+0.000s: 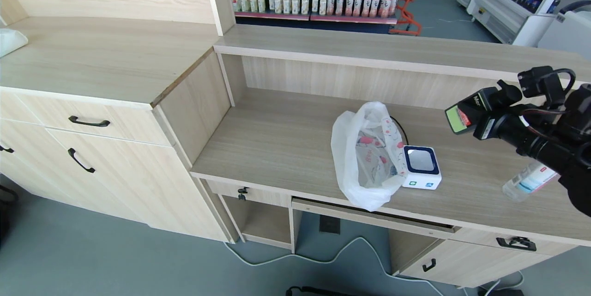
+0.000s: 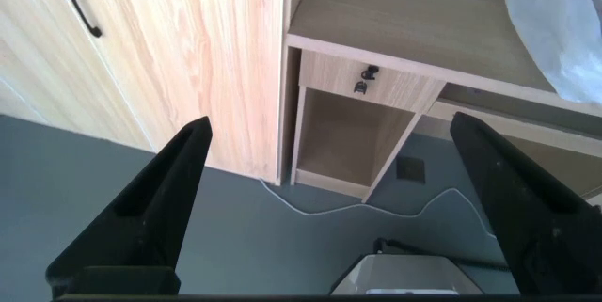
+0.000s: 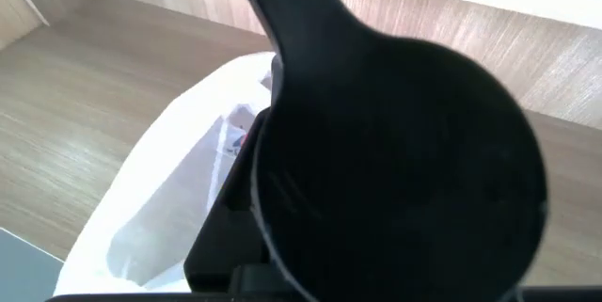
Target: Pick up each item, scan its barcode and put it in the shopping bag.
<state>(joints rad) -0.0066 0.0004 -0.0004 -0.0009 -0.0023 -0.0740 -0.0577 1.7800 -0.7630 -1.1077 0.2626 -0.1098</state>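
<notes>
The right gripper (image 1: 496, 113) is above the right part of the counter (image 1: 277, 139) and it grasps a black pump bottle, held sideways in the air, with its green and red end turned toward the shopping bag (image 1: 364, 157). I judge the jaws are clenched on the pump bottle's body, though the fingers themselves are hard to make out. The pump bottle looks stiff and rather light. Its smooth round side may slip, so a hold across the middle of the body seems the safest.

There is white writing on its side, but it is too small for me to read. A white square scanner (image 1: 421, 166) stands just beside the bag, touching it, with its window facing up. The bag is soft, thin plastic, standing open, and a package with a red and white print (image 1: 369, 153) lies inside.

A clear bottle (image 1: 528, 180) with a white and blue label lies on the counter under the right arm. It should be light, and it may roll.

The left gripper (image 2: 324, 128) is held up high beside the cabinet with its jaws spread wide and nothing between them.
</notes>
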